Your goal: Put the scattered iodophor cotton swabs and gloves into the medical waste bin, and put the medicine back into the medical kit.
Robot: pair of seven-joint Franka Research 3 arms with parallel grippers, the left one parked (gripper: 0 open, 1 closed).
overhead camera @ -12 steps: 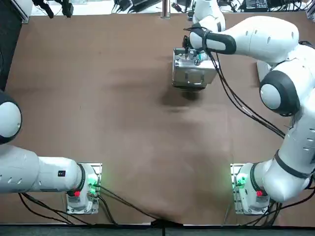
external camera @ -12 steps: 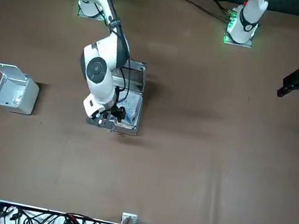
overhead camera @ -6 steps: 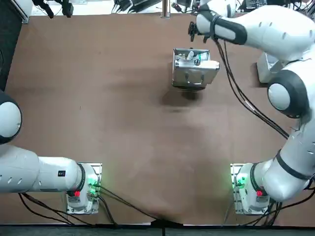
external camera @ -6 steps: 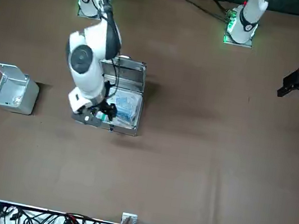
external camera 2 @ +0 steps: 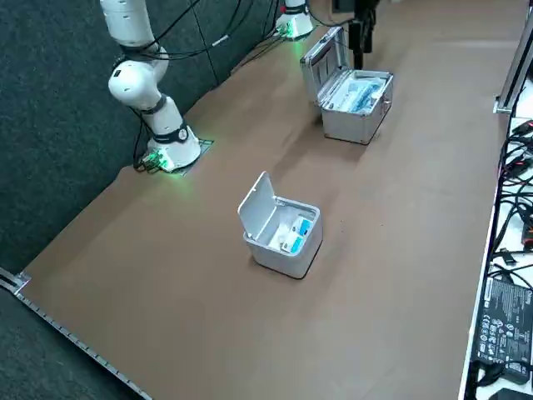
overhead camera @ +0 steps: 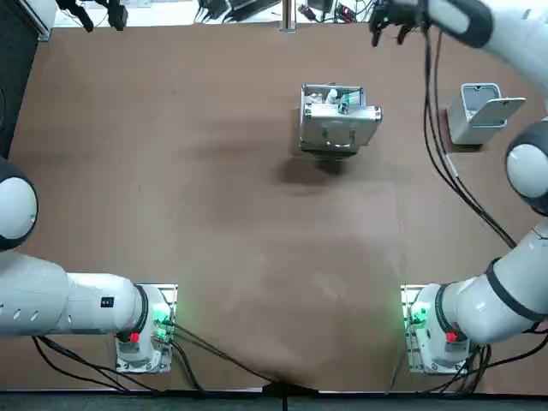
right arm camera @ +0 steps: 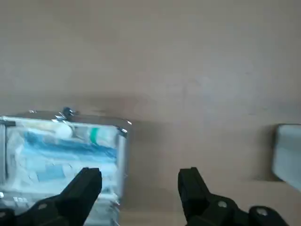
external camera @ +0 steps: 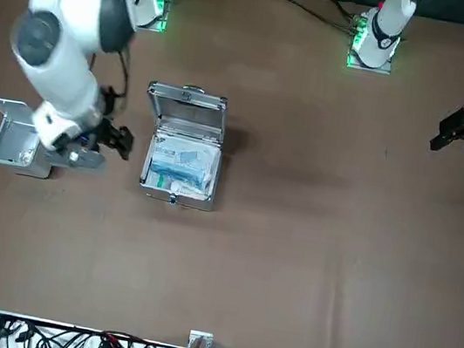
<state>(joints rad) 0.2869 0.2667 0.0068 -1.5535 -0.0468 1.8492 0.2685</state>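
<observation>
My right pincer [right arm camera: 139, 173], spread and empty, has swung off the medical kit [external camera: 182, 166] toward the waste bin [external camera: 18, 144] at left of frame, so I reckon the kit drop-off is done.

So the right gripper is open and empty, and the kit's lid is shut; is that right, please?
Not quite: the lid of the kit stands open, as the front view shows. The right gripper, between kit and bin, is indeed open and empty.

The right pincer [right arm camera: 140, 176] has left the medical kit [external camera: 186, 114], swinging toward the waste bin [external camera: 6, 159].
</observation>
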